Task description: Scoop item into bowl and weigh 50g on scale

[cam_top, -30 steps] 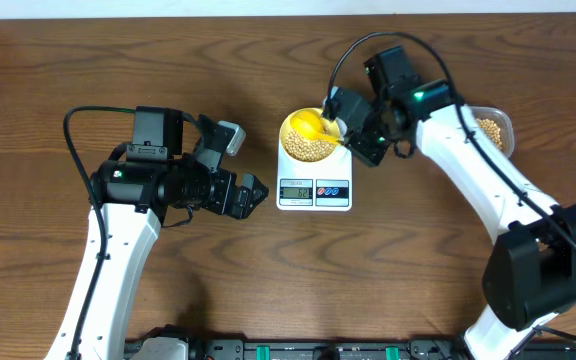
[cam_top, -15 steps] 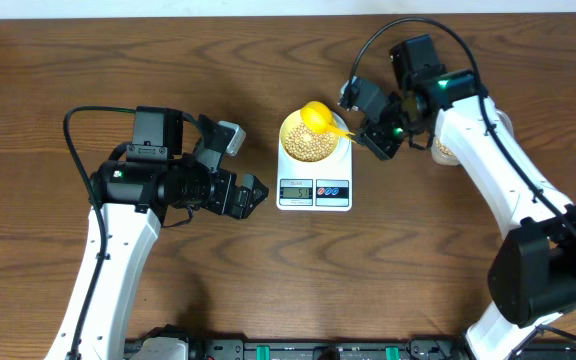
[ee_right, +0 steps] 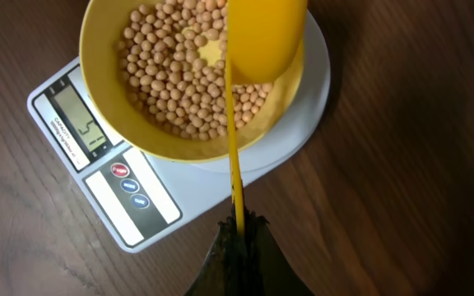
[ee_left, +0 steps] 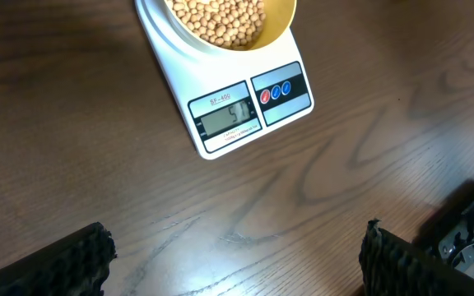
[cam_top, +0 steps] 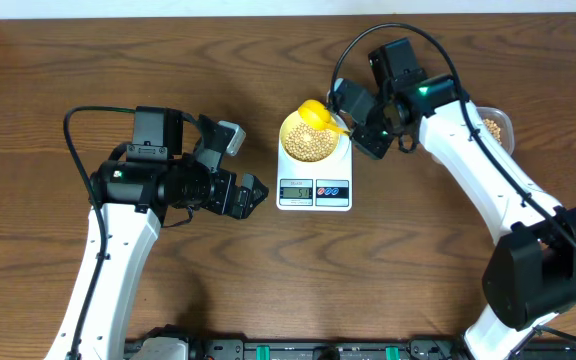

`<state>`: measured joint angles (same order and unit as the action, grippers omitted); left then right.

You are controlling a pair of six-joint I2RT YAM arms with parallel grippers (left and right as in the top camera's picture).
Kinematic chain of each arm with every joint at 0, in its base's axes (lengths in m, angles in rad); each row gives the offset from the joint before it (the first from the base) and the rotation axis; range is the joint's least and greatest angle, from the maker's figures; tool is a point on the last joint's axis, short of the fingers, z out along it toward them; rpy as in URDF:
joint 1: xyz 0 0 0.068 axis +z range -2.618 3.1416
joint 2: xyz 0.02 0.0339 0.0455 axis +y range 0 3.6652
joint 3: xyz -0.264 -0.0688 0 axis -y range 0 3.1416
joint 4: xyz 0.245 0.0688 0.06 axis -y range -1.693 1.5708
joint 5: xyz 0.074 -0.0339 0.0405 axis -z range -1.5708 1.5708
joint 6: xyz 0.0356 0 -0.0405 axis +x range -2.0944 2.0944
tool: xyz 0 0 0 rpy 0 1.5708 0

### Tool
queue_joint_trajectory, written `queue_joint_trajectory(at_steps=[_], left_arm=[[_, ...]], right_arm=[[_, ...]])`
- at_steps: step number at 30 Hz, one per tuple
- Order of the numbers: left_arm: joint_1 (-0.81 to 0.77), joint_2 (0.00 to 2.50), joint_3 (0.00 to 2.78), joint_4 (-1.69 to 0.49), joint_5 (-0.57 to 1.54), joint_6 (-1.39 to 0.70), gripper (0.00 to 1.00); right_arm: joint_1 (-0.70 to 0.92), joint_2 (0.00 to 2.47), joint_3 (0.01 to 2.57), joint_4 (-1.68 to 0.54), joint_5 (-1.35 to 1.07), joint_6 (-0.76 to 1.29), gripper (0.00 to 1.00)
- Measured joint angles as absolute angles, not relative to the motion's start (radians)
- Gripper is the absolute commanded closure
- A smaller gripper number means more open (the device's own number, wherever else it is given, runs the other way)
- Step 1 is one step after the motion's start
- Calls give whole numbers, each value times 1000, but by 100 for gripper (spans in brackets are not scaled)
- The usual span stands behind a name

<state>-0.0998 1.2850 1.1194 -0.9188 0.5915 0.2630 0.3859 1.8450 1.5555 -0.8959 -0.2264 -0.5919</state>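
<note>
Beans partly under scoop; right tool tight on handle; left tool spread

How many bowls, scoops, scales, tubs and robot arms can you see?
Bowl: 1
Scoop: 1
Scale: 1
Clear tub: 1
Robot arms: 2, left arm and right arm
Total: 6

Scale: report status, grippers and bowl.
Left gripper open, empty, beside scale. Right gripper shut on scoop, held over bowl. Bowl of beans on scale. Nothing obstructing.
</note>
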Motion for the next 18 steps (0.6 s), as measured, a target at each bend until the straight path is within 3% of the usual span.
queue_joint_trajectory(at_steps=[18], left_arm=[[-100,1285,1119,-919,591,263,2]], right_arm=[[419,1892,1554,-897,-204,-592,99]])
